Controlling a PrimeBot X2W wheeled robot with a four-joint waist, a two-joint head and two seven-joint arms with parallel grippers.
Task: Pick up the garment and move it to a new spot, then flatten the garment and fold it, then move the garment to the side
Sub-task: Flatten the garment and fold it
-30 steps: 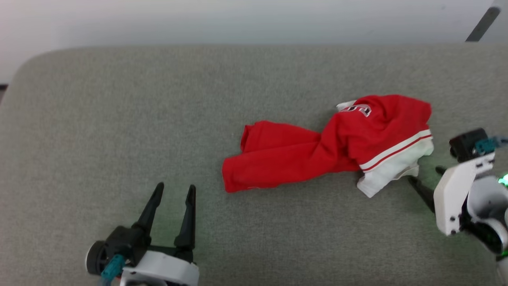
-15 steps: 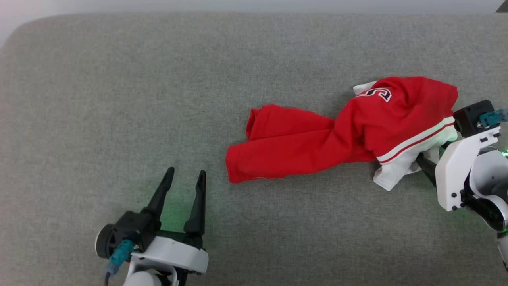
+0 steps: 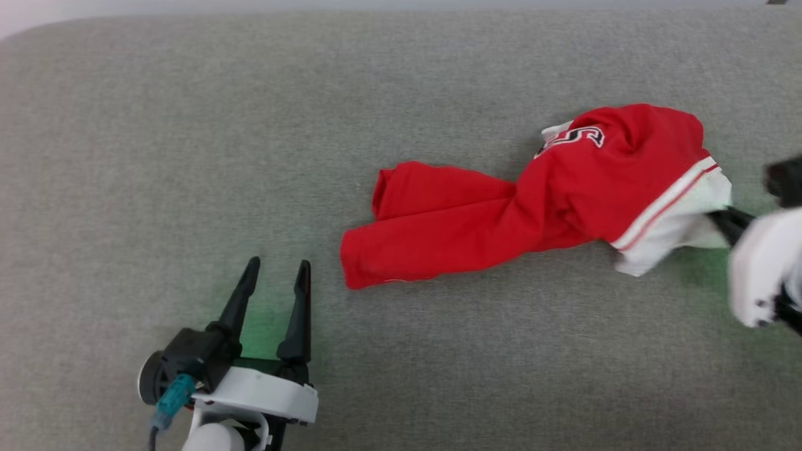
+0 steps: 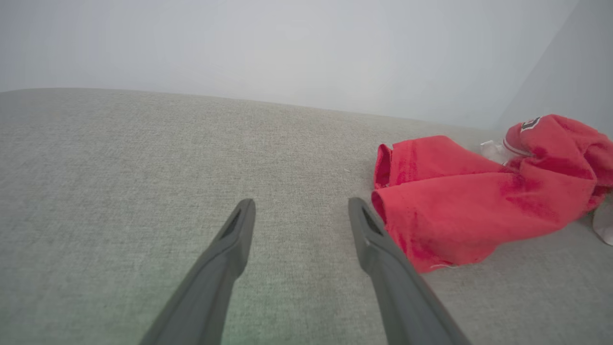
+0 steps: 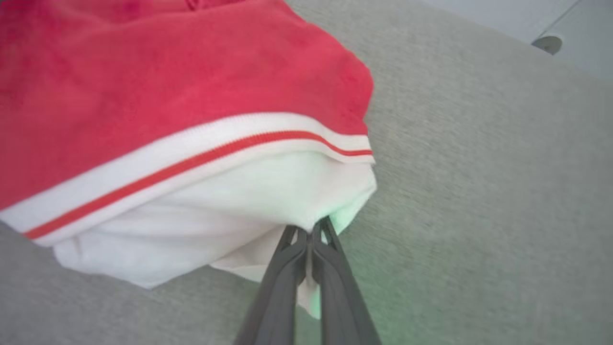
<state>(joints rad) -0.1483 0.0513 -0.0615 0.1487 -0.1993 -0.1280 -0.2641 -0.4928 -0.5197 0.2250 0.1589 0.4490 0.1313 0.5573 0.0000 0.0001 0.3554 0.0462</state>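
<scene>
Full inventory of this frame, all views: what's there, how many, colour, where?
garment: 1, red with a white part and red-white trim, crumpled in a long heap on the right half of the surface
surface: 1, grey fabric, under everything
wall: 1, pale, behind the surface
left gripper: 1, dark fingers, open, lower left in the head view, beside the garment's red end and apart from it
right gripper: 1, dark fingers, shut on the garment's white part at its right end
</scene>
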